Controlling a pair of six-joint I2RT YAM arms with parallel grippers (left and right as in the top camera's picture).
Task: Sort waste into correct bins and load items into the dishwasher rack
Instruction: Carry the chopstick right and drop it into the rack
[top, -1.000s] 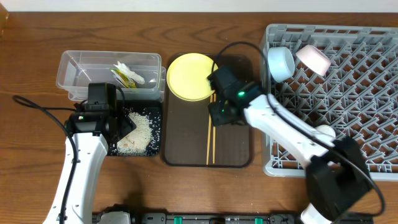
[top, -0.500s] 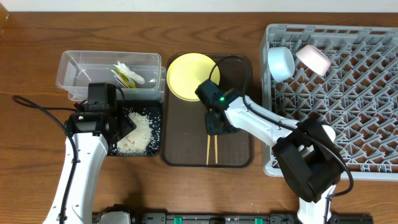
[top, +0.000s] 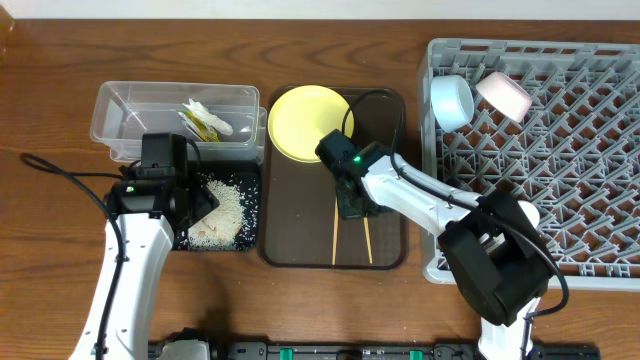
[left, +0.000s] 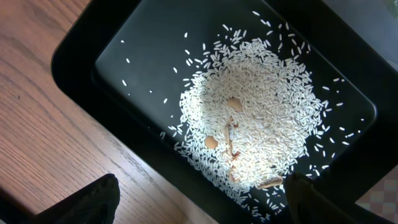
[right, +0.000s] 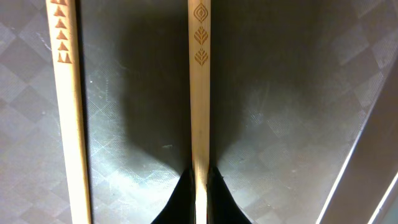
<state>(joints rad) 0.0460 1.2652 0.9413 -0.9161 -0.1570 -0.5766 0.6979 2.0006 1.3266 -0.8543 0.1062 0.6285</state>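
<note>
My right gripper (top: 352, 205) is low over the brown tray (top: 300, 235), shut on one wooden chopstick (right: 199, 93), whose free end (top: 366, 240) points at the front edge. The other chopstick (top: 334, 240) lies flat beside it, apart (right: 67, 112). The yellow plate (top: 308, 122) rests at the tray's back. My left gripper (left: 199, 208) hangs open over the near rim of the black tray (left: 81, 68), which holds loose rice (left: 255, 124). The green-and-orange wrapper (top: 205, 122) lies in the clear tub (top: 130, 110). Two bowls, one blue (top: 452, 102) and one white (top: 503, 94), and the cup (top: 522, 212) sit in the grey rack (top: 590, 150).
The brown tray lies between the black tray and the rack, close to both. The right arm's cable loops over the plate's right side. Bare wooden tabletop (top: 40, 260) stretches left and in front of the bins.
The right gripper came down from the plate's edge and shut on one chopstick. That chopstick's free end swung right, away from its pair. The left arm stayed still.
</note>
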